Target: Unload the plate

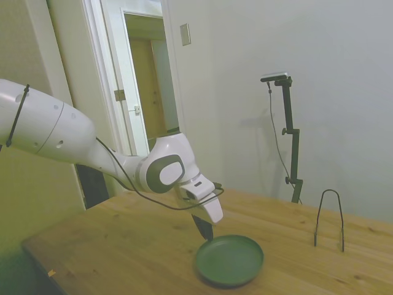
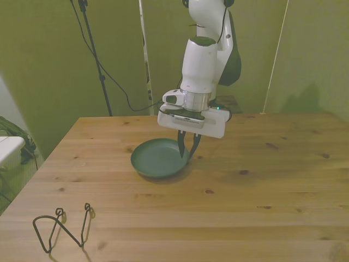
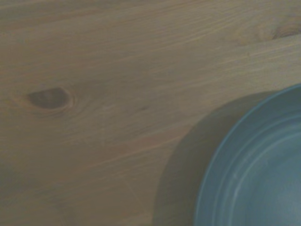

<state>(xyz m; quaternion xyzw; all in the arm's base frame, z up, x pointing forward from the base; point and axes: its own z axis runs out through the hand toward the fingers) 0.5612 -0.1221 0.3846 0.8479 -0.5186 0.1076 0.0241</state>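
Clearly the jaws (image 2: 185, 150) sit narrowly parted astride the plate (image 2: 158, 157) rim; a shallow pinch risks it slipping back onto the desk (image 2: 272, 180).

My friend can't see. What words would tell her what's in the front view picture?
A white robot arm's gripper reaches down to the rim of a round dark green plate, its two dark fingers astride the rim on the front view's right. The plate lies on a wooden table. A thin black wire stand sits apart near the table's near left corner.

White arm (image 1: 55, 132), grey joint caps, black cable.
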